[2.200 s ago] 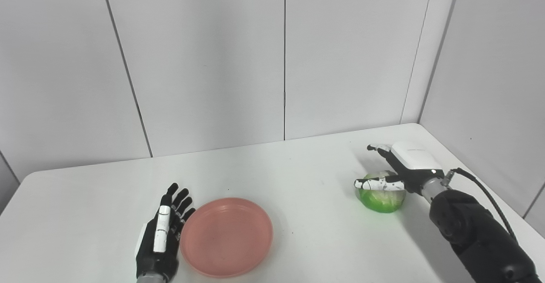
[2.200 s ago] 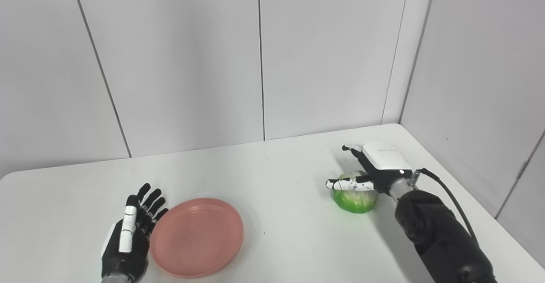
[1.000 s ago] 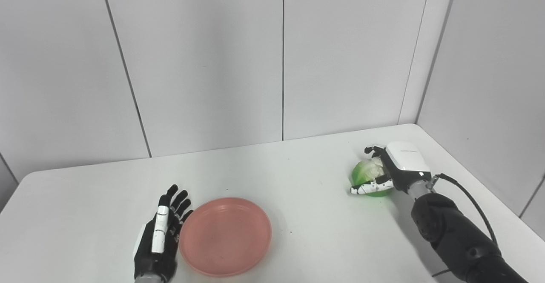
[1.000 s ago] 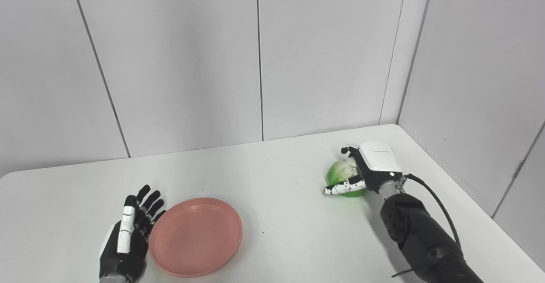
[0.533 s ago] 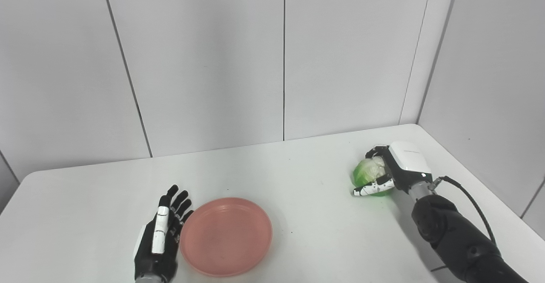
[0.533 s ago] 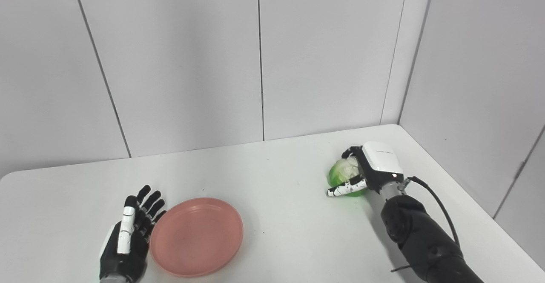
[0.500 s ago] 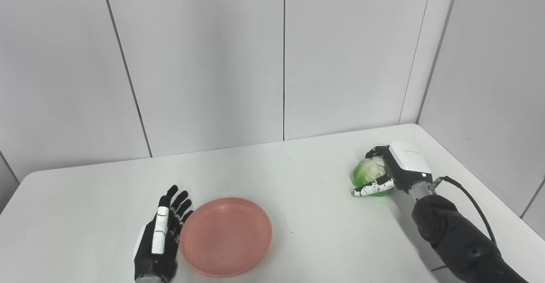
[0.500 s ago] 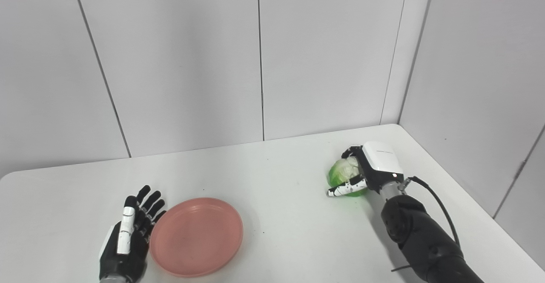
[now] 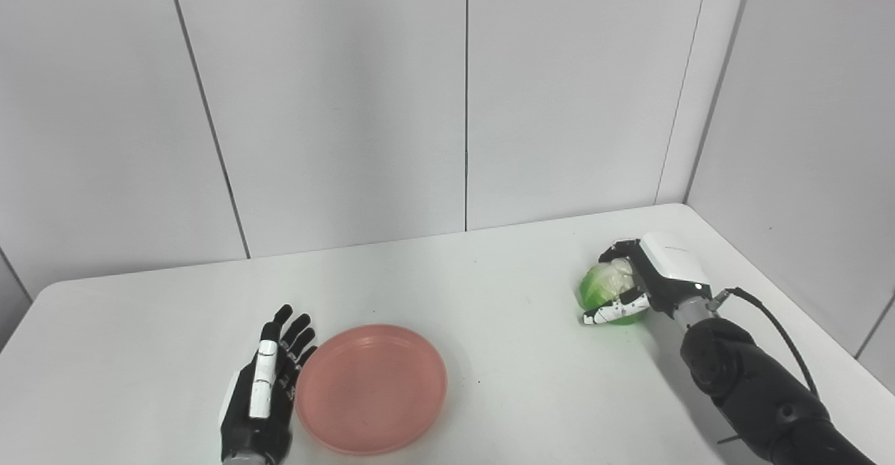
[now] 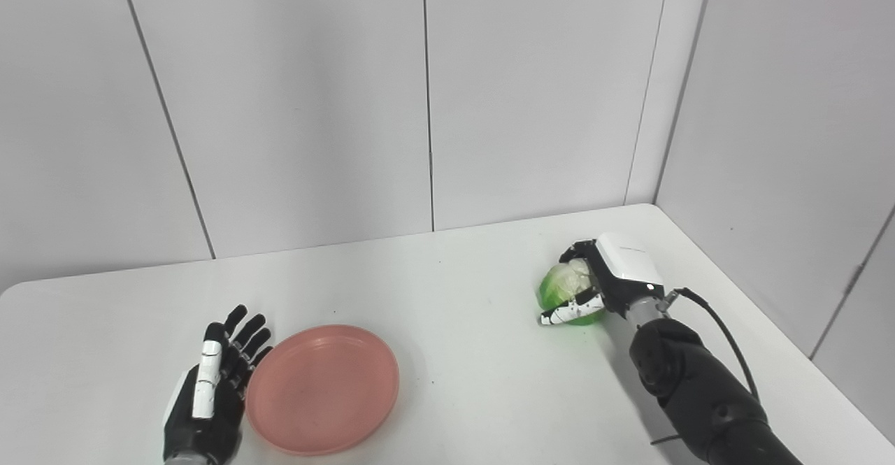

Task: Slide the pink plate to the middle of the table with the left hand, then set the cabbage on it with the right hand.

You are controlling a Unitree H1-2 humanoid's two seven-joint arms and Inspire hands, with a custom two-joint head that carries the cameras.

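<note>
A smooth white table [image 9: 489,297] holds a round, shallow pink plate [image 9: 371,398] near its front left. The left hand [image 9: 262,402] lies open, touching the plate's left rim. Far right of the plate, the right hand [image 9: 647,283] grips a leafy green cabbage [image 9: 603,287].

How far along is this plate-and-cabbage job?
Plate step looks done: the pink plate sits near mid-table beside the open left hand. In hand: the right hand closes around the cabbage at the table's right. Left: carrying it onto the plate.
</note>
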